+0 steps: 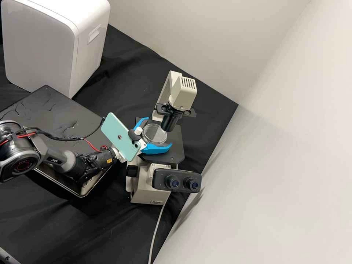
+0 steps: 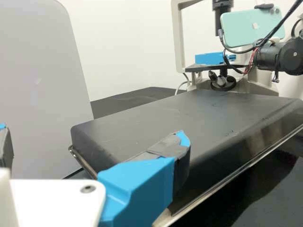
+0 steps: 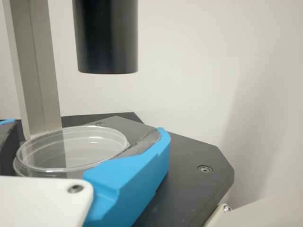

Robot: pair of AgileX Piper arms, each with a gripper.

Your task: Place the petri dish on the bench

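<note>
A clear petri dish (image 1: 154, 134) (image 3: 71, 146) sits flat on the black stage (image 1: 178, 148) (image 3: 189, 165) of a beige microscope, under its dark condenser tube (image 1: 169, 119) (image 3: 106, 35). My right gripper (image 1: 158, 132) (image 3: 80, 130) comes in from the left and is shut on the dish, one blue finger (image 3: 128, 175) pressed against its rim and the other on the opposite side. My left gripper (image 2: 92, 137) is open and holds nothing. It stands at the near corner of a flat black slab (image 2: 213, 118), far from the microscope.
The black slab with a metal base (image 1: 55, 110) lies left of the microscope, under the right arm. A white box (image 1: 51, 40) (image 2: 38, 94) stands at the back left. The eyepieces (image 1: 179, 181) jut forward. A pale wall runs along the bench's right edge.
</note>
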